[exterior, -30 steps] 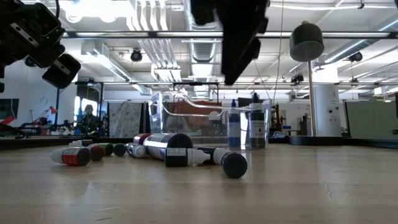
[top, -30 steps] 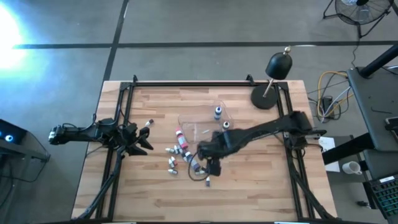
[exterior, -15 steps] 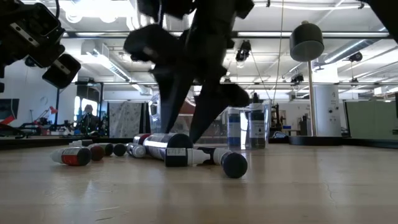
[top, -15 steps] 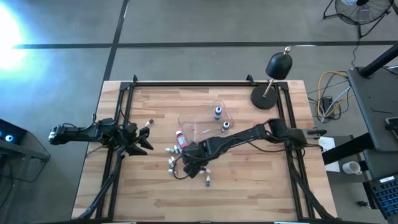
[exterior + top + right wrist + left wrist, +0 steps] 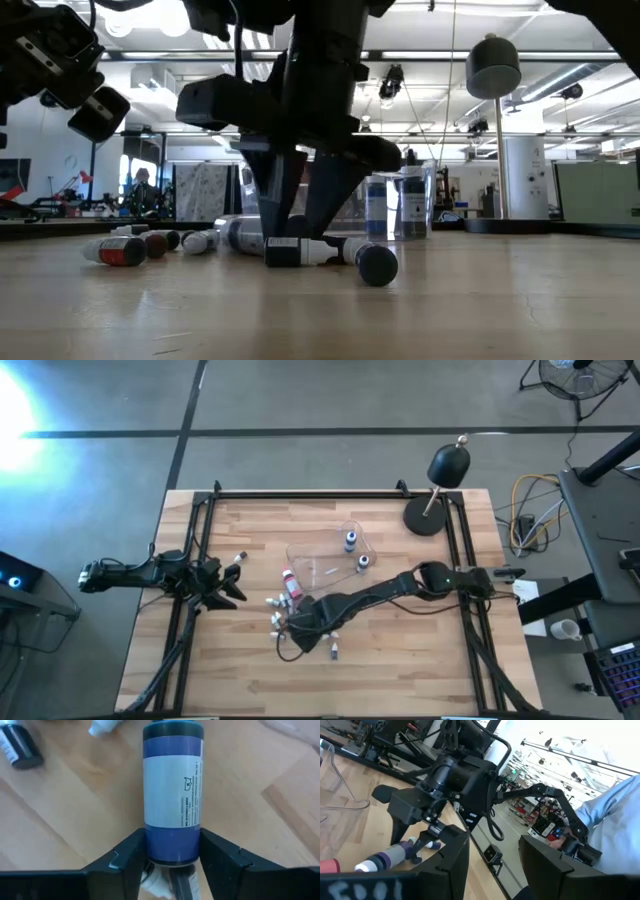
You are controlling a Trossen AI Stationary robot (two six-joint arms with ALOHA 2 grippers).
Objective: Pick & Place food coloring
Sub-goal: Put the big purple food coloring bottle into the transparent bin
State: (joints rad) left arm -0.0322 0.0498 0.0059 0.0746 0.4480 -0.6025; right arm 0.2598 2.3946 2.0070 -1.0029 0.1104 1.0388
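Several small food coloring bottles (image 5: 277,622) lie on their sides mid-table, near the clear tray (image 5: 312,557). Two more bottles (image 5: 350,541) stand upright in the tray. My right gripper (image 5: 303,623) is down among the loose ones, shut on a blue, white-labelled bottle (image 5: 172,780) that lies flat on the wood. The low view shows that bottle (image 5: 290,252) under the gripper (image 5: 292,232). My left gripper (image 5: 232,568) waits open above the table's left side, holding nothing. My right gripper pinches the blue bottle between its two fingers (image 5: 125,857), one on each long side, at the bottle's bottom end (image 5: 156,842). The fingers come from above, pointing down and across the bottle. The bottle lies on its side on the table.
A black domed lamp (image 5: 447,466) stands at the far right corner. Other bottles (image 5: 118,251) lie close to the left of the held one, and a black-capped one (image 5: 372,263) to its right. A person in a pale blue sleeve (image 5: 615,815) stands beyond the table.
My right gripper has moved toward the table's left and near edge and come down from above onto the loose bottles, its fingers now on either side of the blue bottle. A bottle behind it has been nudged a little to the left.
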